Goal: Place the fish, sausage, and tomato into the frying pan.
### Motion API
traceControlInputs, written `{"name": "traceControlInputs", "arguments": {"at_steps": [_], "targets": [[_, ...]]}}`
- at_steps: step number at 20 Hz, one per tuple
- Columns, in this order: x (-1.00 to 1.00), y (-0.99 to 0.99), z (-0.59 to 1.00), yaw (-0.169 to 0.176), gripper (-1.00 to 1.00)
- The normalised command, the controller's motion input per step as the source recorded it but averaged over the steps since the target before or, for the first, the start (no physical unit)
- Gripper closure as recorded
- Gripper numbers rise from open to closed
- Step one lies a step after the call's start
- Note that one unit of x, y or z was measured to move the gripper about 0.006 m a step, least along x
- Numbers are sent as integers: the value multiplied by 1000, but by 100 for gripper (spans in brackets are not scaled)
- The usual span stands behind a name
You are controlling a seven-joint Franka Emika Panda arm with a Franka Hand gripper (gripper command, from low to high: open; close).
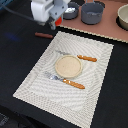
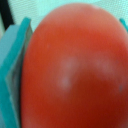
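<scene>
My gripper [image 1: 55,21] hangs in the air near the top of the exterior view, just left of centre, shut on the tomato [image 1: 58,22], a glossy red ball. In the wrist view the tomato [image 2: 72,65] fills the picture between the teal fingers [image 2: 14,75]. The frying pan [image 1: 71,10] sits just to the exterior view's right of the gripper on the brown board, partly hidden by it. The sausage [image 1: 44,35], a dark reddish rod, lies on the black table below the gripper. The fish is not in view.
A grey pot [image 1: 92,13] and a beige bowl [image 1: 123,17] stand on the brown board [image 1: 107,29]. A tan plate [image 1: 67,66], a wooden-handled knife [image 1: 86,58] and a fork [image 1: 66,81] lie on the striped placemat [image 1: 35,82].
</scene>
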Motion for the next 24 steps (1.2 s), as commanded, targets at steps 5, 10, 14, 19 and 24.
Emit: {"name": "traceControlInputs", "arguments": {"at_steps": [5,10,14,19,24], "targets": [[30,1000,317,0,100],[2,991,-6,0,100],[24,800,-137,0,100],[-15,556,-302,0,100],[46,442,-148,0,100]]}}
